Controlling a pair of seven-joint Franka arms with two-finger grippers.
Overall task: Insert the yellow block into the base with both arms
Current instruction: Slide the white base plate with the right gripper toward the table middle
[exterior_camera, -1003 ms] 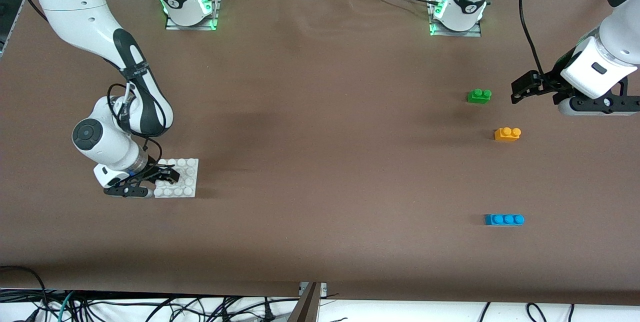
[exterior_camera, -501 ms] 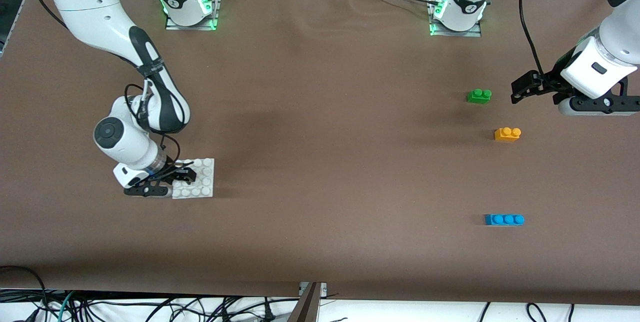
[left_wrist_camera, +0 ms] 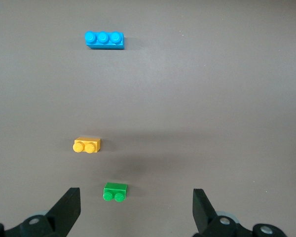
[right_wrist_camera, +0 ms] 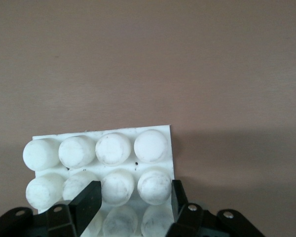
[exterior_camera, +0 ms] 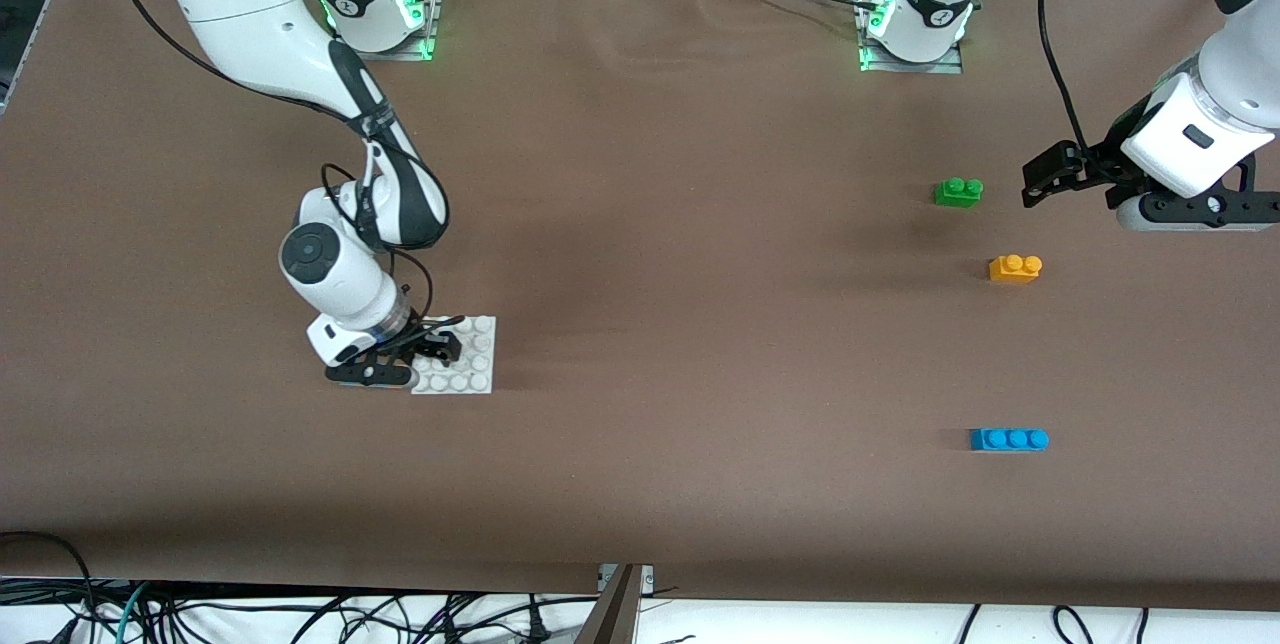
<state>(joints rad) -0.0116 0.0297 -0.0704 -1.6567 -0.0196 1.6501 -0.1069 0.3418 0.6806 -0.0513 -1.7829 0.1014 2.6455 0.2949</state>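
The white studded base (exterior_camera: 462, 356) is being gripped at one edge by the right gripper (exterior_camera: 432, 348), whose fingers (right_wrist_camera: 89, 200) are being kept closed across studs of the row nearest the wrist, as the right wrist view shows. The base is being held low over the brown table (exterior_camera: 680, 224), toward the right arm's end.

The left gripper (exterior_camera: 1040, 176) is being held in the air with its fingers (left_wrist_camera: 69, 207) spread wide and nothing between them, toward the left arm's end of the table; that arm is waiting.

The yellow block (exterior_camera: 1015, 268) is lying on the table, studs up, apart from both grippers and well apart from the base. It is lying just nearer to the front camera than the green two-stud brick (exterior_camera: 958, 191), and the blue three-stud brick (exterior_camera: 1008, 439) is lying nearer to that camera again. In the left wrist view the yellow block (left_wrist_camera: 87, 145) is being seen between the green brick (left_wrist_camera: 115, 191) and the blue brick (left_wrist_camera: 104, 40), none of them touching.
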